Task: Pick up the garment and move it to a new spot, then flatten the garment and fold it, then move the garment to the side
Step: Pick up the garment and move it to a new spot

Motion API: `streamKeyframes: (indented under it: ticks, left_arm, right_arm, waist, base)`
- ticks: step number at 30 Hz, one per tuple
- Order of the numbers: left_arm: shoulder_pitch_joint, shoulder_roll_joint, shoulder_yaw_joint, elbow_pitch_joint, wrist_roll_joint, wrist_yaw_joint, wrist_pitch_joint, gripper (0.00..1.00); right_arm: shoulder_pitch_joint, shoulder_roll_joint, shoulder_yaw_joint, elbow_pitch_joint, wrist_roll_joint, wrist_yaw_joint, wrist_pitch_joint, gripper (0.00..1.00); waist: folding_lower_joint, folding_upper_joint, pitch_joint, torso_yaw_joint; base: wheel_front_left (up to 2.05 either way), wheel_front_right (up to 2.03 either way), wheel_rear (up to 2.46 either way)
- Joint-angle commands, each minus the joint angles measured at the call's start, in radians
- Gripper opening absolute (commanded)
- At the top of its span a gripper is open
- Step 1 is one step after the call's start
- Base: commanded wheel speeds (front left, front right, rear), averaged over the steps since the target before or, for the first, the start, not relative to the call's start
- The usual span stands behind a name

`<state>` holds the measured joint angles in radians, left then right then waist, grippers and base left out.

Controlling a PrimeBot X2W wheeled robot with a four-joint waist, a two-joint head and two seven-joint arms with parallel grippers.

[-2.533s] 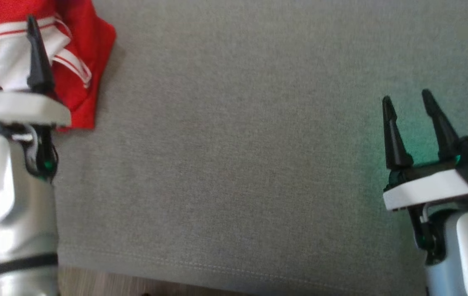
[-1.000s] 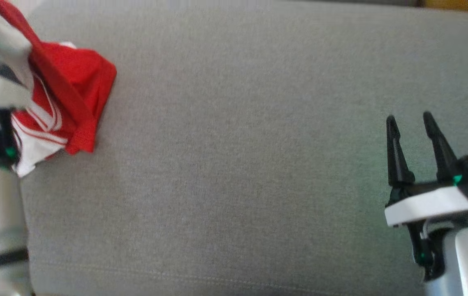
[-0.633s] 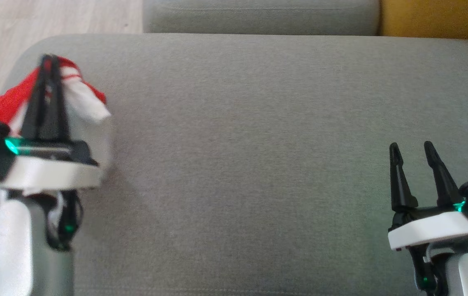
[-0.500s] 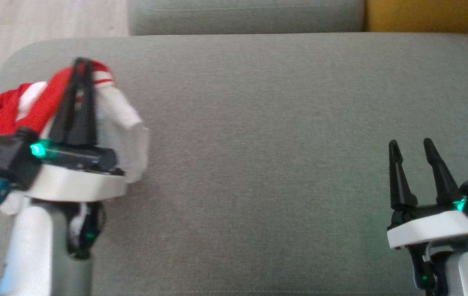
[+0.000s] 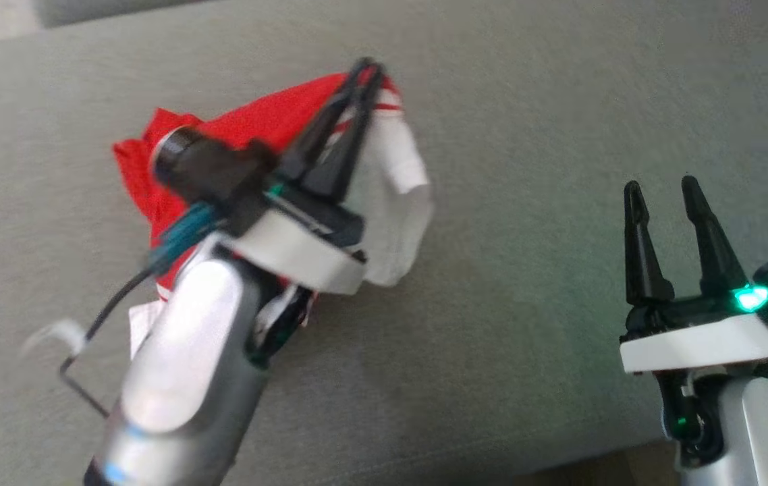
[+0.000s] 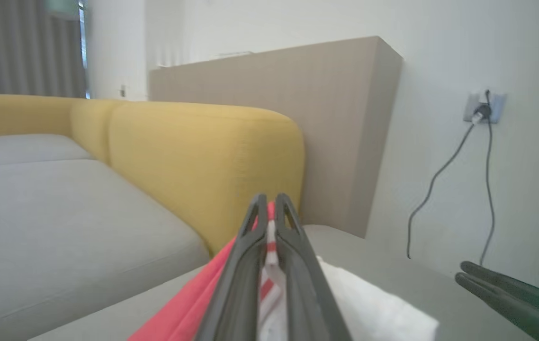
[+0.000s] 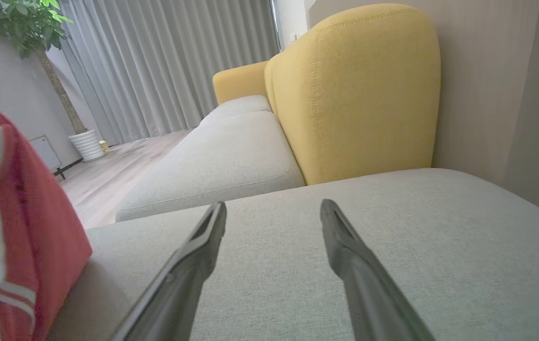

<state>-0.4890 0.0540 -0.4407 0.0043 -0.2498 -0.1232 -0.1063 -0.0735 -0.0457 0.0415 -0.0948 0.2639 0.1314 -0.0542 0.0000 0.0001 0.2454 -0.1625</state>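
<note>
The red-and-white garment (image 5: 249, 128) is pinched at a bunched fold by the clenched left gripper (image 5: 368, 67) above the left half of the grey cushion (image 5: 546, 121), apparently for carrying; blur hides whether it is fully lifted. Over the cushion's right half, the right gripper (image 5: 661, 190) is held spread and empty.

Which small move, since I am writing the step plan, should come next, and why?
Probably lower the garment onto the grey cushion: the left pincer is shut on it, it hangs bunched over bare cushion, and the right pincer stands open.
</note>
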Motion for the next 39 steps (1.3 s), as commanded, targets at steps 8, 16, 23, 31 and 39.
streamKeyframes:
  ticks: [8, 16, 23, 31, 39]
  left_arm:
    - [-0.207, -0.003, -0.118, 0.174, -0.057, 0.008, -0.004, 0.0]
    - [-0.276, -0.004, -0.214, 0.431, -0.103, 0.018, 0.021, 0.0]
    - [-0.304, -0.004, -0.288, 0.488, -0.137, 0.03, -0.063, 1.0]
    - [-0.252, 0.006, -0.264, 0.381, -0.156, 0.11, -0.145, 1.0]
    - [-0.156, 0.087, -0.134, 0.252, -0.128, 0.217, -0.155, 1.0]
  right_arm:
    - [-0.073, -0.005, 0.061, -0.003, 0.051, -0.001, -0.066, 1.0]
    - [-0.098, -0.005, 0.079, 0.049, 0.077, -0.001, -0.112, 1.0]
    - [-0.111, -0.005, 0.066, 0.083, 0.07, -0.001, -0.118, 1.0]
    - [-0.098, -0.005, 0.033, 0.073, 0.017, -0.001, -0.081, 1.0]
    - [-0.08, -0.005, 0.011, 0.045, -0.034, -0.001, -0.031, 1.0]
  waist:
    - [0.0, -0.0001, 0.188, -0.192]
    - [0.0, -0.0001, 0.226, -0.216]
    - [0.0, -0.0001, 0.192, -0.168]
    - [0.0, -0.0001, 0.109, -0.054]
    - [0.0, -0.0001, 0.054, 0.037]
  base:
    - [0.0, 0.0, 0.0]
    - [0.0, 0.0, 0.0]
    - [0.0, 0.0, 0.0]
    - [0.0, 0.0, 0.0]
    - [0.0, 0.0, 0.0]
